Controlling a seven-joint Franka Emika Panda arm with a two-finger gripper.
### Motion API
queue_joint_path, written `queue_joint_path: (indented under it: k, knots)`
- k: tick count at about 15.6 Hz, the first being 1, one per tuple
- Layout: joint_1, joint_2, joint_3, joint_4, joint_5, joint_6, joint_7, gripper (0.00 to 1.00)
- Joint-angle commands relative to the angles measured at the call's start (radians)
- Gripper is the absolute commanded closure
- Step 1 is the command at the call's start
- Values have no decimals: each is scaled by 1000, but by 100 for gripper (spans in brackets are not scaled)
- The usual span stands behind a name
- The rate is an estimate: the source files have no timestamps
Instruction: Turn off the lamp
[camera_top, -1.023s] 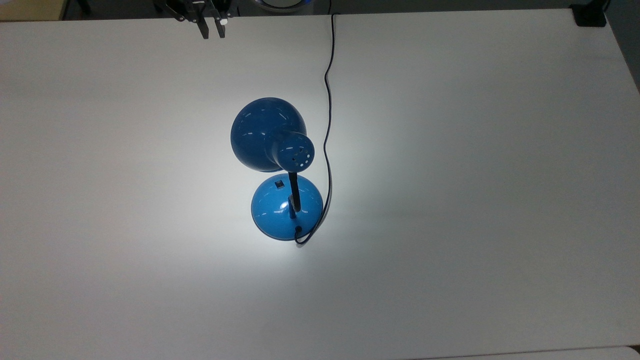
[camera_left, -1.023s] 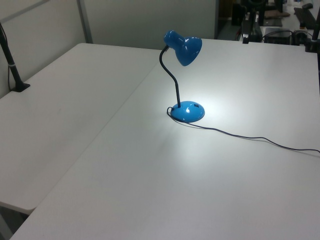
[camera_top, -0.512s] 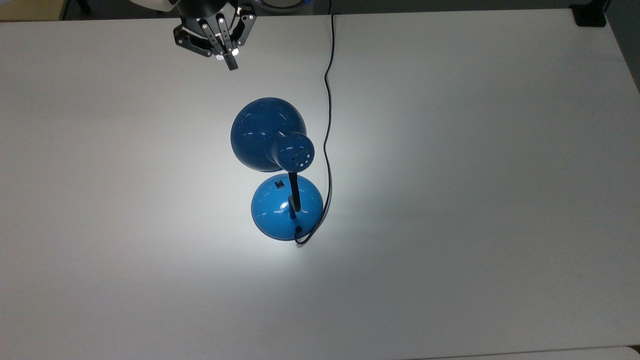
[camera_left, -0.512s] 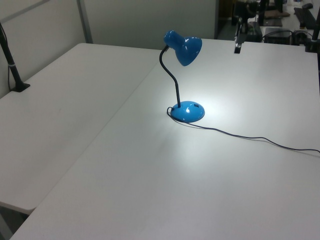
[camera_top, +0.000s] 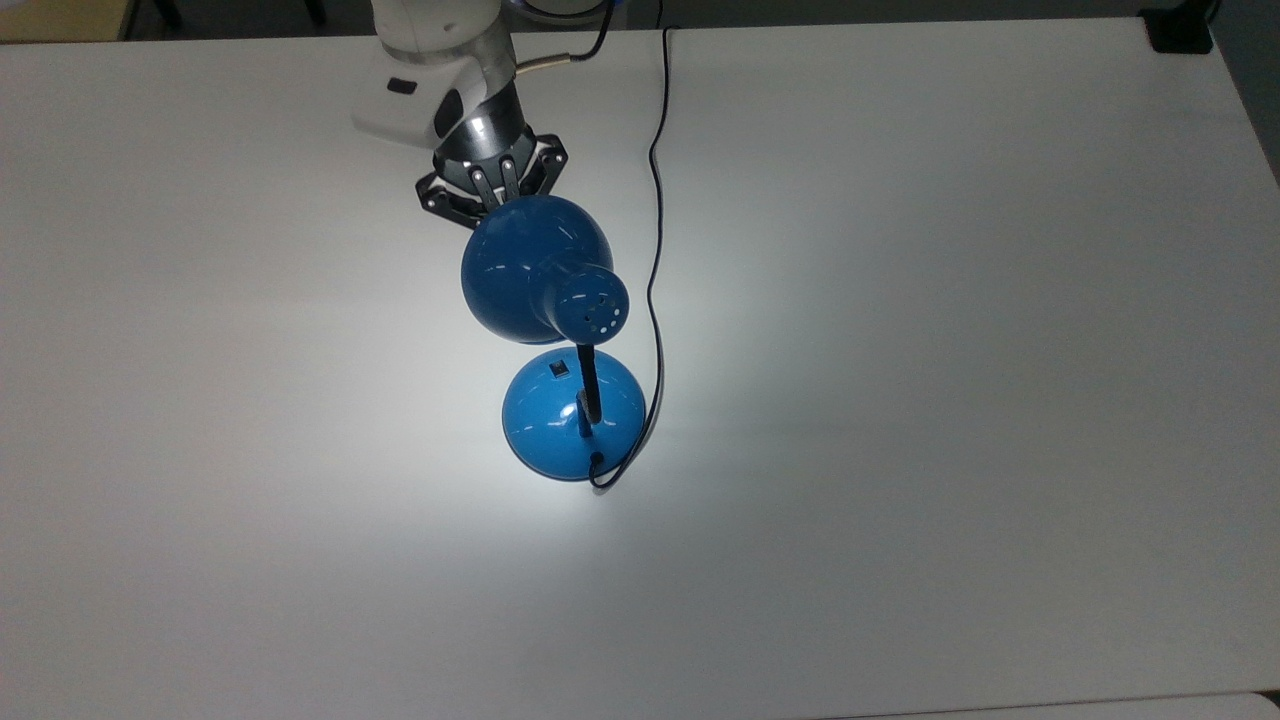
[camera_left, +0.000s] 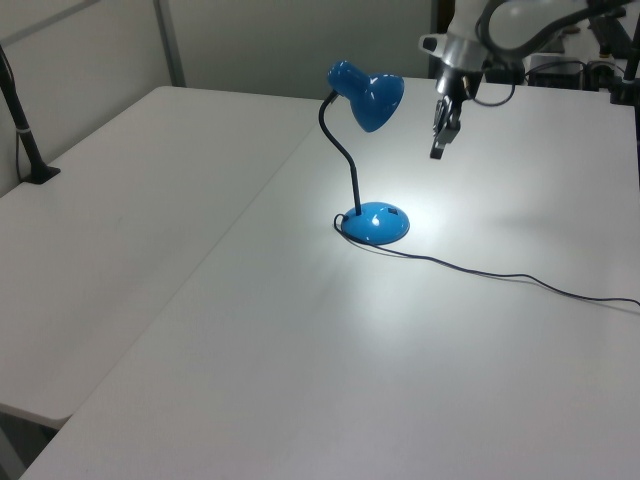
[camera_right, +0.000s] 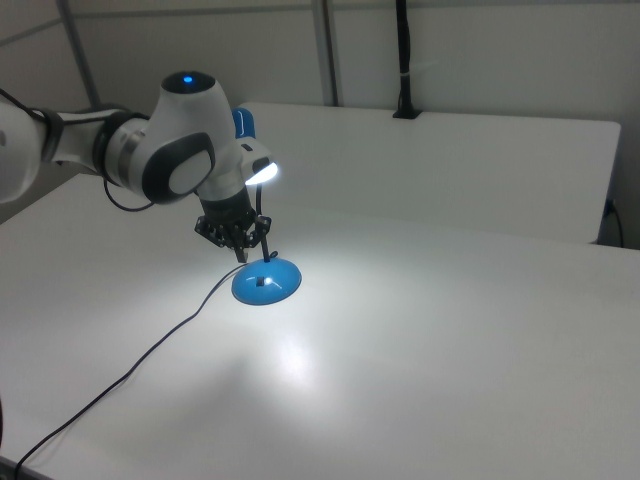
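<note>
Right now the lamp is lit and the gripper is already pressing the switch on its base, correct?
Not quite. The lamp is lit, but the gripper hangs in the air beside the shade, clear of the switch on the base, as the left view shows.

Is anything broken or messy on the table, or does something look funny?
Nothing stands out. The lamp stands upright on the white table, lit, its cord trailing loosely off the left view's right edge. The gripper hangs in the air near the shade, touching nothing.
</note>
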Motion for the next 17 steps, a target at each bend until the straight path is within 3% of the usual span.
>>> queue_joint_path:
  k: [1,10,17]
  knots:
    - [33,101,-8,2,16,142,-27,100]
    - [71,236,-8,58,7,252,-34,100]
    - [77,263,-5,71,4,255,-27,100]
